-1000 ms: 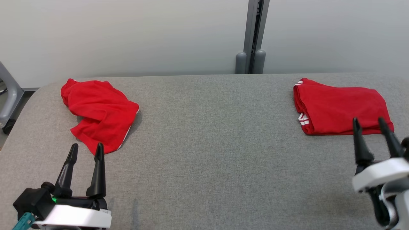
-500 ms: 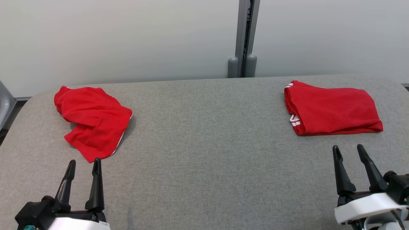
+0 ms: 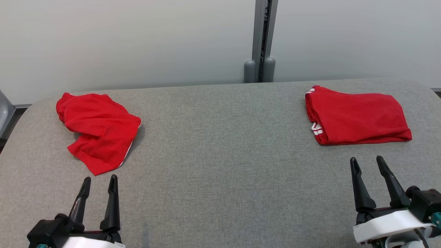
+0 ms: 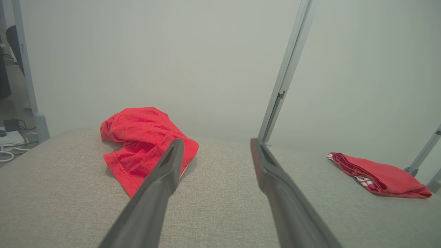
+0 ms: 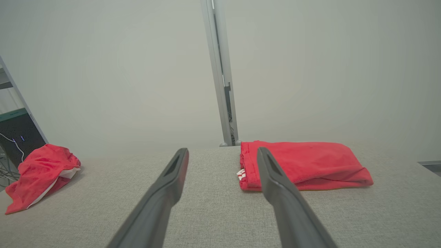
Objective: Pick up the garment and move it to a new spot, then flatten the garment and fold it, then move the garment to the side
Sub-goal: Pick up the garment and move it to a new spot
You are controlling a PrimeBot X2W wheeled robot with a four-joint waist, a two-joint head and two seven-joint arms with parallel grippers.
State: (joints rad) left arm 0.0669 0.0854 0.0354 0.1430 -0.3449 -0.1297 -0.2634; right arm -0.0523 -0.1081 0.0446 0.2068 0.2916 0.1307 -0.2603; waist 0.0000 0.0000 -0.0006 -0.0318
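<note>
A crumpled red garment (image 3: pixel 98 129) lies at the far left of the grey table (image 3: pixel 220 155); the left wrist view has it (image 4: pixel 144 141) just beyond the left finger. A second red garment (image 3: pixel 356 115), folded flat with white stripes at its edge, rests at the far right, and it (image 5: pixel 303 163) also appears ahead in the right wrist view. My left gripper (image 3: pixel 99 182) stands open near the front left edge, short of the crumpled garment. My right gripper (image 3: pixel 367 162) is open at the front right, just in front of the folded one. Both hold nothing.
A pale wall with a grey metal post (image 3: pixel 260 38) runs behind the table. A grey frame (image 3: pixel 4 113) stands off the table's left end, with cables on the floor (image 4: pixel 10 151) there. The table's middle is bare fabric.
Both grippers have drawn back toward the front edge, away from the garments. The head camera has shifted slightly. Both garments lie where they were.
</note>
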